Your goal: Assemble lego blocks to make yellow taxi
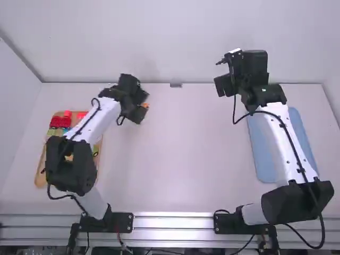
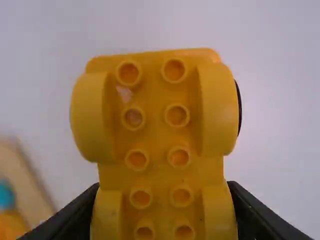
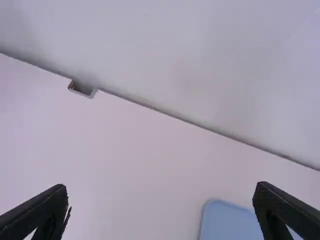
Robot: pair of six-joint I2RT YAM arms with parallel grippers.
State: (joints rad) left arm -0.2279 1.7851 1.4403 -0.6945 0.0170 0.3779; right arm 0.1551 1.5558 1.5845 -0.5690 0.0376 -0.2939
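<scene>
Over the table's (image 1: 180, 170) left half, beside the wooden tray (image 1: 40, 180), the yellow car base (image 2: 155, 172) extends beyond the left gripper (image 2: 164, 187), jaws clamped on its sides, long axis pointing outward between them. The right gripper (image 3: 161, 189), jaws apart, is farther from it.

- You have a yellow toy-brick car base (image 2: 112, 172) of smooth plastic with a soft sheen, in the left gripper (image 1: 141, 107).
- Near the table's left edge, your tray (image 1: 41, 178) looks like smooth, pale wood, and its red blocks (image 1: 59, 121) like plastic.
- Your white table (image 1: 175, 159) is smooth and matt.
- Toward its right edge, the blue panel (image 1: 264, 154) looks smooth and matt; you cannot tell its material.
- Along its near edge, your rail (image 1: 175, 222) is metal with a dull shine.
- Your right gripper (image 1: 223, 85) has matt black fingers.
</scene>
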